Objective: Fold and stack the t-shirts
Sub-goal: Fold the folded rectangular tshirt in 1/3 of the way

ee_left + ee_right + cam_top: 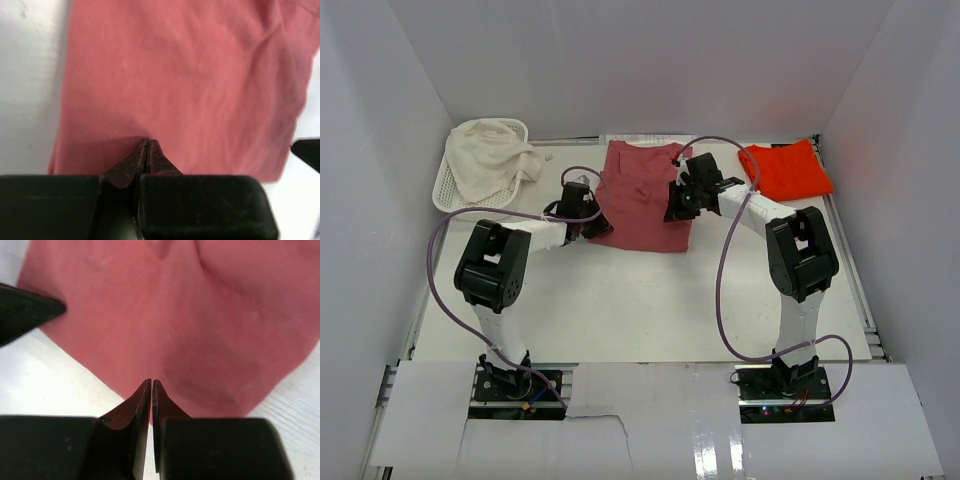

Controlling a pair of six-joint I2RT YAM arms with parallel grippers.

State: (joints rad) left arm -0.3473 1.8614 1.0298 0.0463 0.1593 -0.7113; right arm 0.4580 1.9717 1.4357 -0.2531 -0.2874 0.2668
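At your far left, the white lattice basket (pixel 442 192) sits in the table's (pixel 640 300) back corner with a crumpled white cloth (pixel 490 160) heaped in it. Next, your left gripper (pixel 147 145) is at the near left corner of the dusty rose-red t-shirt (pixel 638 192), its jaws pressed together with tips over the fabric; you cannot tell whether any cloth is pinched. That shirt lies mid-table toward the back, folded into a tall rectangle. Your right gripper (pixel 151 385) hangs over the shirt's right side, jaws closed to a thin slit, and no cloth shows between them. Furthest right, well apart, the bright orange-red t-shirt (pixel 787 170) lies folded by the back right corner.
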